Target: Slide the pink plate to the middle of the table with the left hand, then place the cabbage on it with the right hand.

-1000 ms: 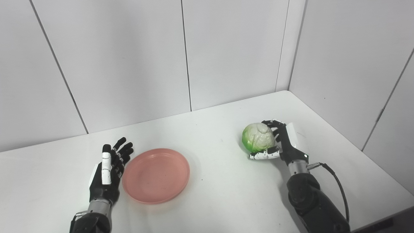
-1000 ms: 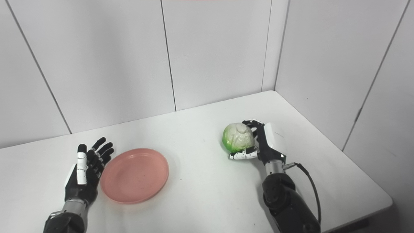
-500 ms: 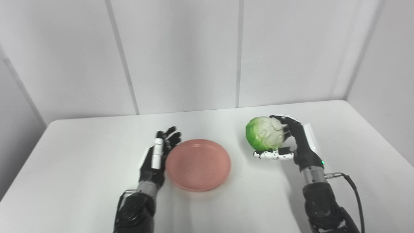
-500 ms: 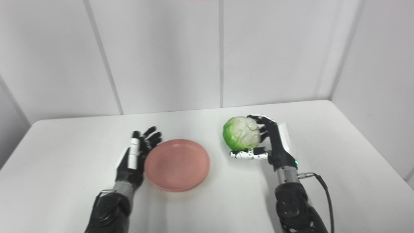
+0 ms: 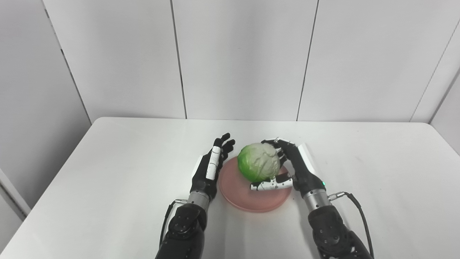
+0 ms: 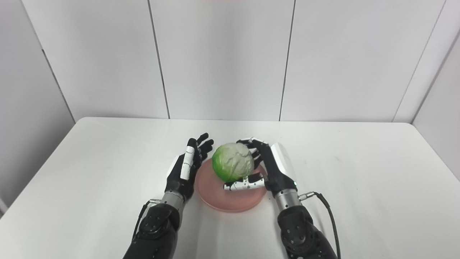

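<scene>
Green and round, the cabbage (image 5: 258, 167) your right hand (image 5: 296, 169) cups over the pink plate (image 5: 251, 198) may roll, so lower it centrally; left hand (image 5: 210, 171) rests open.

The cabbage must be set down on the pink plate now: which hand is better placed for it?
The right hand: it already holds the cabbage above the pink plate. The left hand is open beside the plate's rim.
</scene>
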